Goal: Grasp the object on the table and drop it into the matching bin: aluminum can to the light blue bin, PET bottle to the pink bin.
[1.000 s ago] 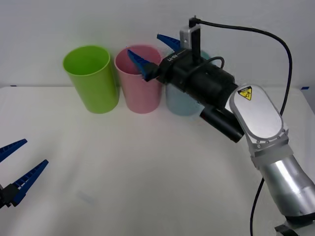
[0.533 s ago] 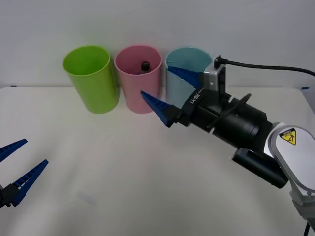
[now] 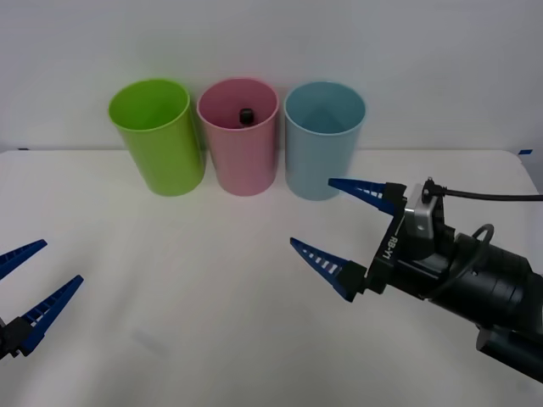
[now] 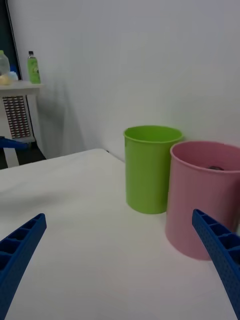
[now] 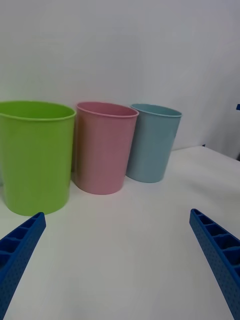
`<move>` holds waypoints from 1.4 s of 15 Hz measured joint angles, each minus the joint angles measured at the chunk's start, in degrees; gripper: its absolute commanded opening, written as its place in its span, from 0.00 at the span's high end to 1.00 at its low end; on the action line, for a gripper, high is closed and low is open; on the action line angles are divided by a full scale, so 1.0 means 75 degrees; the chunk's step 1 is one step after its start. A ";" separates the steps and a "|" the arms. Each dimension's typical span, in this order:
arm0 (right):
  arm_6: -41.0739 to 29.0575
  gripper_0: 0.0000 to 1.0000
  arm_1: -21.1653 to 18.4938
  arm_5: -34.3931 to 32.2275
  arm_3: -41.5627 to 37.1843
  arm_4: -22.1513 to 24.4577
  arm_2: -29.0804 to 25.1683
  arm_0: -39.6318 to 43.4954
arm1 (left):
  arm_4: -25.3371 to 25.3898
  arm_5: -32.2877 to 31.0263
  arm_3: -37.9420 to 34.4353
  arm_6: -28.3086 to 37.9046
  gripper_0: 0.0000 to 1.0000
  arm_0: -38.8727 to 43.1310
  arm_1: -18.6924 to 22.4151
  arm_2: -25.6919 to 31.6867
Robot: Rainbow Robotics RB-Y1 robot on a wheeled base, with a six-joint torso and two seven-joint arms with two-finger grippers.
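The PET bottle (image 3: 247, 115) lies inside the pink bin (image 3: 241, 153); just its black cap shows above the rim in the front view. In the right wrist view a dark bit of the bottle (image 4: 216, 168) peeks over the pink bin (image 4: 202, 200). The light blue bin (image 3: 322, 144) stands to the pink bin's right. My right gripper (image 3: 344, 229) hovers open and empty over the white table (image 3: 212, 288), in front of the light blue bin. My left gripper (image 3: 25, 284) waits open at the table's left edge. The left wrist view has the pink bin (image 5: 104, 147) and the light blue bin (image 5: 151, 142).
A lime green bin (image 3: 158, 136) stands left of the pink bin, the three in a row against the white back wall. In the right wrist view a side table with a green bottle (image 4: 33, 67) stands far off at the room's edge.
My right gripper has drawn back from above the pink bin, toward me and down to the right. The bottle's cap has shown inside the pink bin since half a second ago. The left arm stayed still.
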 measured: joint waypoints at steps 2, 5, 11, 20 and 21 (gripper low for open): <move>0.0335 0.00 0.0000 -0.0343 -0.0001 -0.0123 -0.0352 0.0391 | 0.0000 0.0000 0.0000 0.0000 0.00 0.0001 0.0000 0.0000; 0.0499 0.00 0.0000 -0.0957 0.0007 -0.0317 -0.0969 0.0906 | 0.0000 0.0000 0.0000 0.0000 0.00 0.0001 0.0000 0.0000; 0.1486 0.00 0.0022 -0.2652 0.1086 -0.0974 -0.2349 0.1287 | 0.0000 0.0000 0.0000 0.0000 0.00 0.0001 0.0000 0.0000; 0.2682 0.00 0.0023 -0.3707 0.3150 -0.1356 -0.3807 0.1582 | 0.0000 0.0000 0.0000 0.0000 0.00 0.0000 0.0000 0.0000; 0.2683 0.00 0.0024 -0.3711 0.3205 -0.1385 -0.3924 0.1692 | 0.0000 0.0000 0.0000 0.0000 0.00 0.0000 0.0000 0.0000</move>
